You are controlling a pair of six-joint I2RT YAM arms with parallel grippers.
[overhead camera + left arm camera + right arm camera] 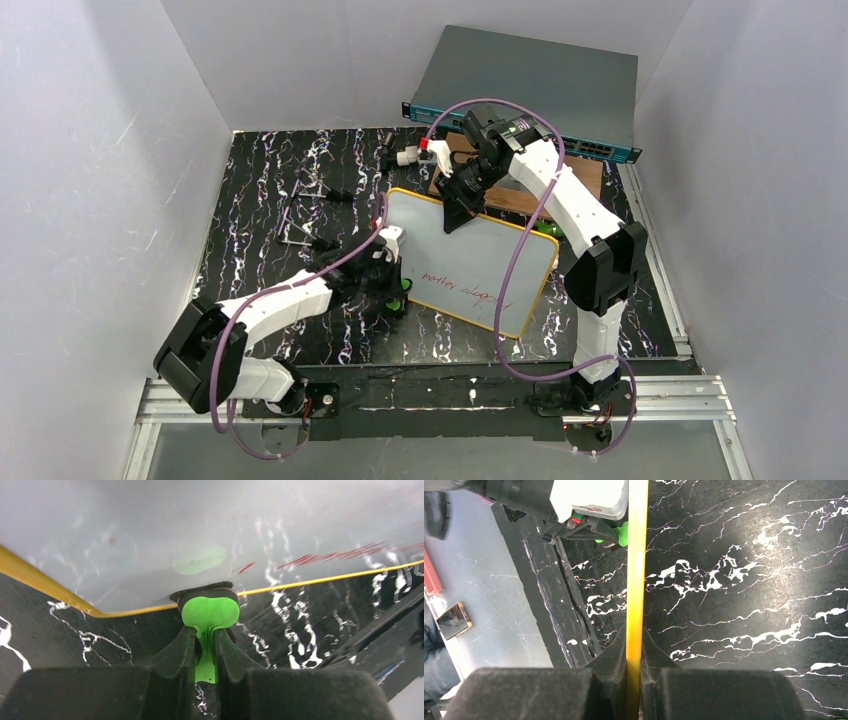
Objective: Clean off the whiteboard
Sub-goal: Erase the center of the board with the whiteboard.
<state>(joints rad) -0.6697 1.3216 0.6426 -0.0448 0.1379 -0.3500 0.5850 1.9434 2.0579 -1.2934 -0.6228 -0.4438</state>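
Slippage is the main worry, because the right gripper (462,215) has its fingers shut on nothing more than the thin yellow rim (636,580) at the far edge of the whiteboard (480,265). The board sits slantwise in the middle of the black marbled table (250,260); its far edge is raised off the table. The left gripper (393,280) is at the board's near left edge, its fingers together on the stem of a green tool (209,610) whose rounded head meets the rim there rather than the white face. Red writing (465,285) runs across the near half of the board, to the right of that head, so none of it looks wiped yet. A sideways push from the tool could well pivot the board in that narrow pinch or pull it free, since the hold is at a single spot on the edge. The tool's slim stem might also twist between the left fingers if the head catches on the rim on its way onto the face. A purple cable (521,255) from the right arm hangs over the right part of the board, and a long stroke toward that side could snag it or drag it through the ink.
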